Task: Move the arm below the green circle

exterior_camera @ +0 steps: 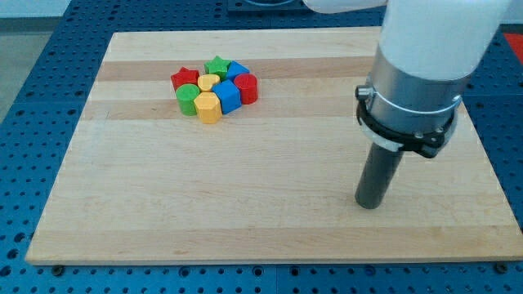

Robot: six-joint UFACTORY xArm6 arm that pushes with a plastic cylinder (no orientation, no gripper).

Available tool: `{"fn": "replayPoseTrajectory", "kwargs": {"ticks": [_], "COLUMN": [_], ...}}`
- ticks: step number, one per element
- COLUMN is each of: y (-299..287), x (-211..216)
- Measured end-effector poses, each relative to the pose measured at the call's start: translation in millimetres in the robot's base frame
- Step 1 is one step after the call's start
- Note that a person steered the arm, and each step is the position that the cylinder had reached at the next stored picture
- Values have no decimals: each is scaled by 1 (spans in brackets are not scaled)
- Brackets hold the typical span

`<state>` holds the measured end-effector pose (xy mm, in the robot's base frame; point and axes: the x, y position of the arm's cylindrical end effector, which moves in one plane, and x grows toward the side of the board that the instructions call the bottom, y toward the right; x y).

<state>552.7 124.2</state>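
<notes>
The green circle [187, 98] sits at the lower left of a tight cluster of blocks in the upper left part of the wooden board [245, 212]. The cluster also holds a red star [185, 77], a green star [216, 64], a yellow heart [208, 82], a yellow hexagon [209, 107], a blue block [228, 96], a second blue block [238, 71] and a red block [247, 86]. My tip [369, 203] rests on the board at the lower right, far to the right of and below the cluster, touching no block.
The arm's white and grey body [425, 73] rises above the rod at the view's upper right. The board lies on a blue perforated table [24, 98]. The board's right edge is well away from the rod.
</notes>
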Motion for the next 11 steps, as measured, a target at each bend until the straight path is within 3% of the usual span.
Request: {"fn": "replayPoseTrajectory", "kwargs": {"ticks": [2,3,5,7,11], "y": [2,-36,-171,-224,-274], "x": [0,0,-12,-72,-141]}}
